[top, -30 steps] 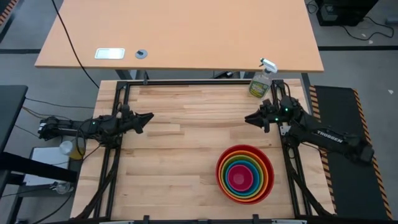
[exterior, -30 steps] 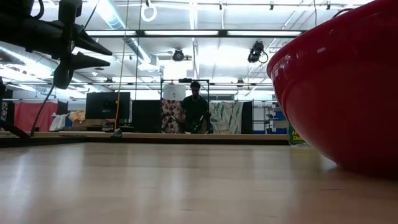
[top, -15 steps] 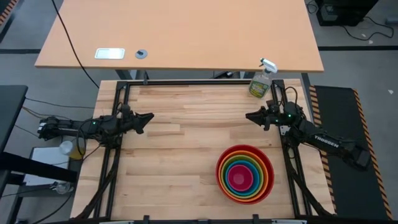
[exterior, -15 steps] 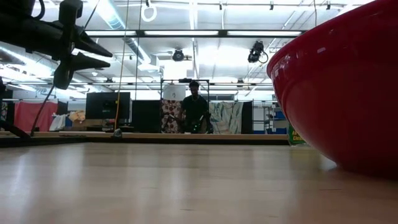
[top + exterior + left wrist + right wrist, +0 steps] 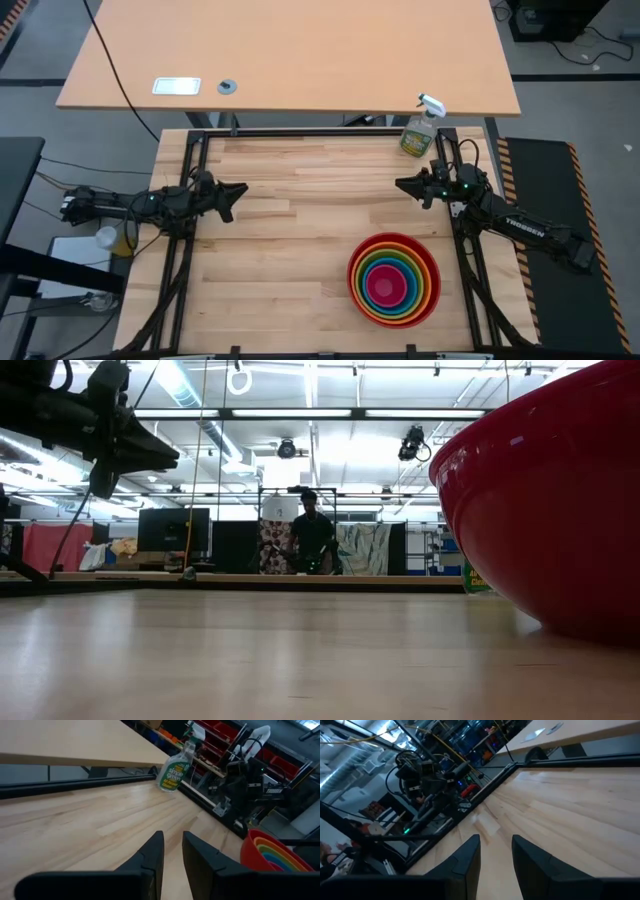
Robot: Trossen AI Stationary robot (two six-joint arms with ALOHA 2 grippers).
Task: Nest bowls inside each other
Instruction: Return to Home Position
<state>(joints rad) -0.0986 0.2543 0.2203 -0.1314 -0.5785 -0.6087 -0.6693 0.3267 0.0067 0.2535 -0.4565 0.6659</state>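
Note:
The bowls (image 5: pixel 393 280) sit nested in one stack on the wooden table, near its front right. The red bowl (image 5: pixel 560 510) is outermost and stands on its base; orange, green and blue rings follow, with pink in the centre. The stack's rim (image 5: pixel 272 852) shows in the left wrist view. My left gripper (image 5: pixel 240 188) hovers level over the table's left side, its fingers (image 5: pixel 155 850) a narrow gap apart, holding nothing. My right gripper (image 5: pixel 400 184) hovers level by the right edge, behind the stack, open and holding nothing (image 5: pixel 496 845).
A clear spray bottle (image 5: pixel 420 130) stands at the table's far right corner, close behind my right arm. A light wooden desk (image 5: pixel 290 60) lies beyond the far edge. A person stands far back in the room (image 5: pixel 314 530). The table's middle is bare wood.
My left gripper has rolled about its own axis and its fingers have drawn closer together, staying in place. My right gripper has sunk slightly and turned a little. The bowls have not moved.

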